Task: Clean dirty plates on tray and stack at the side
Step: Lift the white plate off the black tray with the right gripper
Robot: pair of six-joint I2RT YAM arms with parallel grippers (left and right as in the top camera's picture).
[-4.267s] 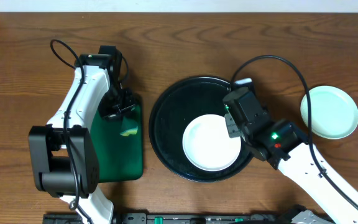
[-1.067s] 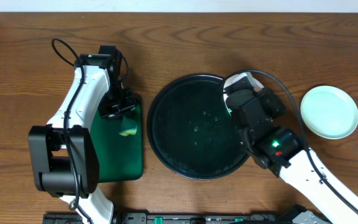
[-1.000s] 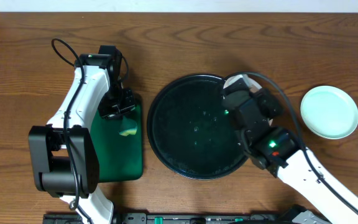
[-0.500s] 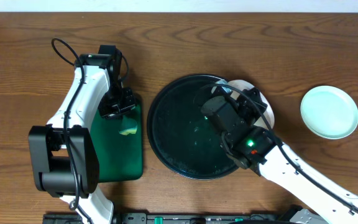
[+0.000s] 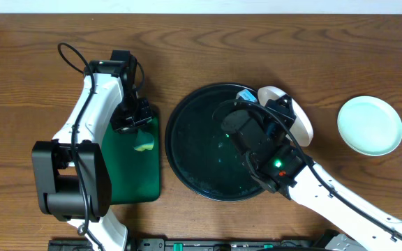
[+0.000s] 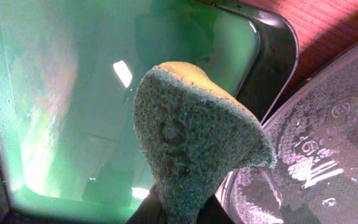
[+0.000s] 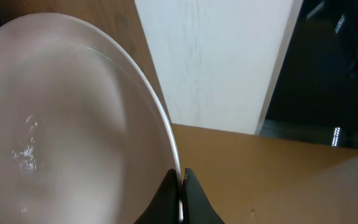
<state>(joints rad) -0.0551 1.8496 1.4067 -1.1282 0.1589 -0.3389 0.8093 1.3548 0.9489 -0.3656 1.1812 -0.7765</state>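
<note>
My right gripper (image 5: 279, 106) is shut on the rim of a white plate (image 5: 297, 118), which it holds lifted and tilted on edge above the right rim of the round black tray (image 5: 194, 146). In the right wrist view the fingertips (image 7: 181, 186) pinch the white plate (image 7: 61, 118), whose face shows wet glints and no smears. Nothing lies on the wet tray. A pale mint plate (image 5: 370, 125) lies flat on the table at the right. Over the small green tray (image 5: 128, 174), my left gripper (image 5: 132, 124) is shut on a green and yellow sponge (image 6: 191, 137).
The green rectangular tray (image 6: 55, 112) sits just left of the black tray (image 6: 316, 155), their rims nearly touching. My right arm's white forearm (image 5: 347, 202) runs across the table's front right. The table's back edge meets a white wall (image 7: 222, 62).
The white plate, earlier flat on the black tray, has been lifted and turned on edge. My right arm has risen over the tray. The left arm has not moved.
</note>
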